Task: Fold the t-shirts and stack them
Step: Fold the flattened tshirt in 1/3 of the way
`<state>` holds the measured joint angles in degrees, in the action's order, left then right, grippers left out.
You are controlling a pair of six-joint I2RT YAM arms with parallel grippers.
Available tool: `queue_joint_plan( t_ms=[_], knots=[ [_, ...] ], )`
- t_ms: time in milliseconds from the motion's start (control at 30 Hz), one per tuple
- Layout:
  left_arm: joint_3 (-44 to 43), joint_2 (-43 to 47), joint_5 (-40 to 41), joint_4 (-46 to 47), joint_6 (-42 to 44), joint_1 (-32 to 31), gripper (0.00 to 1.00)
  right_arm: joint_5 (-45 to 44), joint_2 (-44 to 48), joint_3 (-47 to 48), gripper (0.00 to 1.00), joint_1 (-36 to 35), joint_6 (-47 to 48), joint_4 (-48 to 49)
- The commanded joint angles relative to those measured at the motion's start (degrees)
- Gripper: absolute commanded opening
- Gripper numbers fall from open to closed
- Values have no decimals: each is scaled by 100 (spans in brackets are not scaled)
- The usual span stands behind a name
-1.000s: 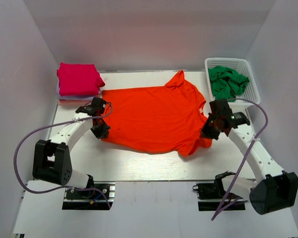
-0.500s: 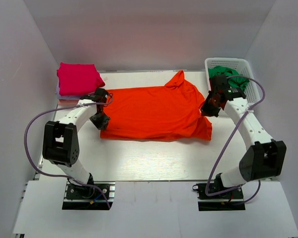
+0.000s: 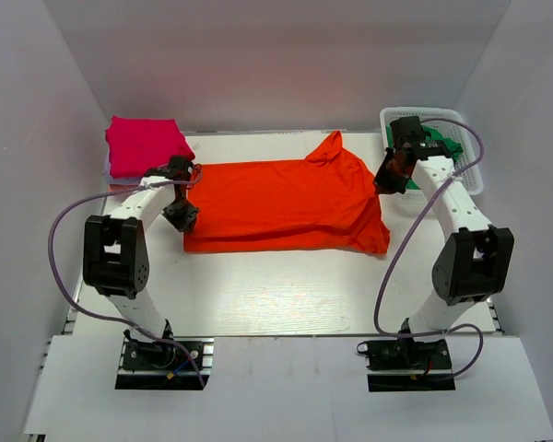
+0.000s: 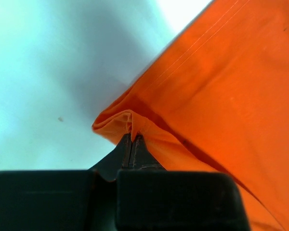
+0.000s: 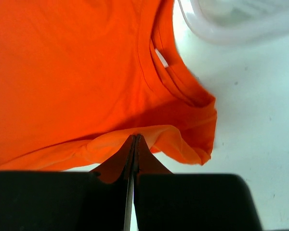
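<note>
The bright orange-red t-shirt lies across the middle of the table, its near part folded back over itself. My left gripper is shut on a pinch of the shirt's left edge. My right gripper is shut on the shirt's right edge near the collar. A folded magenta t-shirt tops a stack with pale lilac and pink layers at the back left. A crumpled green t-shirt lies in the white basket.
The white basket stands at the back right, just behind my right gripper; its rim shows in the right wrist view. The shirt stack sits just behind my left gripper. White walls enclose the table on three sides.
Both grippers have carried the shirt's near edge away from me toward the back, folding it over itself. The shirt now covers a shorter, narrower band.
</note>
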<state>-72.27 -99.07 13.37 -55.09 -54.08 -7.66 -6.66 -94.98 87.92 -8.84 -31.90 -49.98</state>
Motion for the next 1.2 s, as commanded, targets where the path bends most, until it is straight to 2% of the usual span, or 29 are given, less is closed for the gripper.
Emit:
queue_joint_plan(
  t_ms=[0,233,433,567,767,1167],
  knots=[
    [-374,-174,-53,218,73,54,0,-46,-257,375,0,32,386,268],
    [-490,-341,140,350,74,54,3,50,-899,884,0,49,658,304],
    [-726,-500,219,350,3,107,0,-28,-1215,1086,0,49,799,577],
    [-727,-447,105,411,-50,107,0,-345,-1207,1192,0,40,843,542],
    [-666,-500,105,394,-50,160,0,-363,-1163,1184,0,67,940,594],
    [-789,-790,53,499,-102,212,0,200,-1611,1561,0,14,1889,1226]
  ],
)
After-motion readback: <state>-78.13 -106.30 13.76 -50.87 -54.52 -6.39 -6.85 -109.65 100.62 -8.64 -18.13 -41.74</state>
